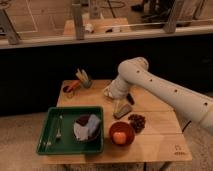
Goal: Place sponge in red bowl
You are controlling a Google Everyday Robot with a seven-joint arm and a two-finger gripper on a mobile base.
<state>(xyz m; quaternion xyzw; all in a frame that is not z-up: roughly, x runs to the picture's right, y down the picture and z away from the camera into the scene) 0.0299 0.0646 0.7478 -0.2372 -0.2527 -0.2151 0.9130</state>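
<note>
On the wooden tabletop [155,145], a green tray [47,143] is set toward the 8 o'clock side, and a dark bowl [80,120] is seen inside it near its right end. The sponge [94,123], pale blue-grey, is lodged in that dark bowl at its 3 o'clock edge, touching a whitish cloth-like piece [81,132] by which the 7 o'clock part is filled. A fork [59,128] is laid lengthwise in the tray, at 9 o'clock of the dark bowl. The red bowl [128,140] is placed just beside the tray's right wall, at 4 o'clock of the sponge and apart from it; a small rounded orange item [119,137] is contained in it. A cluster of dark brown pieces [137,121] is seen at 2 o'clock of the red bowl, near its rim. The white arm [165,92] is extended from the 3 o'clock edge over the tabletop, and the gripper [120,107] is pointed downward near the tabletop's centre, at 12 o'clock of the red bowl and 2 o'clock of the sponge, apart from both. The jaws are released, with nothing grasped. A small dark item [130,98] is seen at 4 o'clock of the gripper. A cup of utensils [82,77] and an orange-handled item [70,88] are placed at the 11 o'clock corner.
</note>
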